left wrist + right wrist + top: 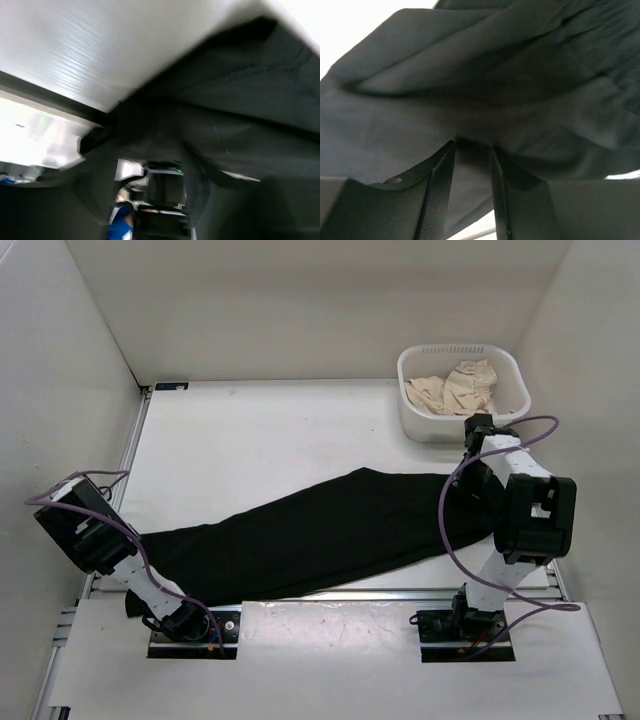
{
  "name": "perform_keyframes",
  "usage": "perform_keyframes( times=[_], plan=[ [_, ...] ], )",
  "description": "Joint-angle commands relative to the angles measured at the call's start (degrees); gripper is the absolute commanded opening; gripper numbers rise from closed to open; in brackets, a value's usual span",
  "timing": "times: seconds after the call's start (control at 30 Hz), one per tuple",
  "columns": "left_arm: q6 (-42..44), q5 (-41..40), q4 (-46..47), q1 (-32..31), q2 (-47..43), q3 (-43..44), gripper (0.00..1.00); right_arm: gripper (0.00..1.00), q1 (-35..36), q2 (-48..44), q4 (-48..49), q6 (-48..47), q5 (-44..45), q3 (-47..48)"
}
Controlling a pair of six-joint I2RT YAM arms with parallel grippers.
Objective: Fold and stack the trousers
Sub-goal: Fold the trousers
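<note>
The black trousers (320, 535) lie stretched out diagonally on the white table (270, 435), from the near left to the middle right. My left gripper (125, 552) is at their left end. In the left wrist view the black cloth (240, 100) hangs close over the camera and covers the fingers; it is not gripped yet. My right gripper (472, 490) is at the right end. In the right wrist view it (470, 145) is nearly closed, with its fingertips still apart and closing on the trousers (485, 85).
A white basket (412, 418) stands at the back right and holds beige clothes (460, 390). White walls enclose the table on the left, right and back. The table's metal rail (330, 592) runs along the near edge, just under the trousers.
</note>
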Motion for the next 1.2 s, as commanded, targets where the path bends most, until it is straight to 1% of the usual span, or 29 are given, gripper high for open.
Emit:
perform_keyframes(
  times=[0.0, 0.03, 0.07, 0.17, 0.23, 0.3, 0.33, 0.43, 0.53, 0.67, 0.77, 0.8, 0.9, 0.93, 1.0, 1.03, 1.07, 1.1, 1.13, 1.17],
  plan=[
    [0.1, 4.41, -1.76, -0.19, -1.82, -1.18, 0.51, 0.39, 0.15, 3.57, 1.06, 3.51, -0.27, -1.51],
    [0.1, 4.41, -1.76, -0.19, -1.81, -1.88, 0.24, 0.37, 0.15, 4.36, 1.05, 4.73, -0.26, -1.51],
    [0.1, 4.41, -1.76, -0.19, -0.16, -1.89, 0.14, 0.35, -0.55, 5.85, 1.05, 5.35, 0.26, -1.51],
    [0.1, 4.41, 0.25, -0.19, 0.39, -0.14, 0.14, 0.34, -2.31, 8.05, 1.05, 8.68, 0.27, -1.51],
    [0.1, 5.99, 2.27, -0.19, -0.57, 4.34, 0.14, 0.34, -3.28, 8.06, 1.05, 10.36, 1.49, -2.82],
    [0.1, 8.27, 3.16, -0.71, -2.24, 8.2, 0.14, 0.34, -4.07, 6.92, 2.01, 12.91, 1.5, -5.81],
    [0.1, 10.63, 3.68, -0.72, -2.25, 11.7, 0.14, 0.34, -4.76, 6.31, 3.07, 13.96, 0.98, -7.04],
    [0.1, 13.02, 3.69, -2.12, -2.95, 15.68, 0.14, 0.34, -5.3, 4.02, 5.08, 18.09, -0.34, -12.22],
    [0.1, 14.25, 3.16, -3.44, -2.95, 16.22, 0.14, 0.33, -5.3, 2.44, 7.46, 21.96, -2.01, -15.82],
    [0.1, 13.3, 3.16, -3.97, -1.9, 16.22, 0.14, 0.33, -5.3, 4.01, 7.47, 23.2, -3.24, -14.97],
    [0.1, 9.09, 3.16, -3.97, -0.58, 14.21, 0.14, 0.43, -5.3, 4.81, 6.77, 23.2, -3.25, -13.21],
    [0.1, 8.29, 3.16, -3.97, -0.58, 13.68, 0.14, 0.49, -5.3, 4.81, 6.07, 22.33, -2.72, -12.07],
    [0.1, 5.48, 3.69, -3.97, -0.58, 12.27, 0.2, 0.59, -5.3, 4.81, 5.45, 18.38, -1.32, -9.61],
    [0.1, 4.51, 4.29, -3.97, -0.06, 11.74, 0.23, 0.65, -5.3, 4.81, 4.58, 14.98, -1.31, -7.07],
    [0.1, 1.7, 4.82, -3.97, -0.05, 11.74, 0.29, 0.69, -3.99, 4.81, 1.87, 10.83, 0.69, -3.81],
    [0.1, 0.64, 4.83, -3.97, -0.05, 11.74, 0.33, 0.7, -3.46, 4.11, 0.45, 7.16, 2.19, -2.14],
    [0.1, -0.32, 4.83, -3.97, -0.05, 11.74, 0.38, 0.7, -1.97, 4.11, -0.87, 5.38, 3.94, 0.74],
    [0.1, -2.59, 4.83, -3.97, -0.66, 11.74, 0.51, 0.7, -1.26, 2.45, -3.49, 4.14, 5.61, 1.82],
    [0.1, -3.75, 4.83, -3.97, -0.67, 11.74, 0.57, 0.71, -0.39, 1.39, -4.47, 3.17, 9.63, 2.52],
    [0.1, -4.63, 4.83, -3.97, -2.15, 11.74, 0.6, 0.71, 1.45, 0.25, -5.09, 2.56, 11.33, 2.53]
  ],
)
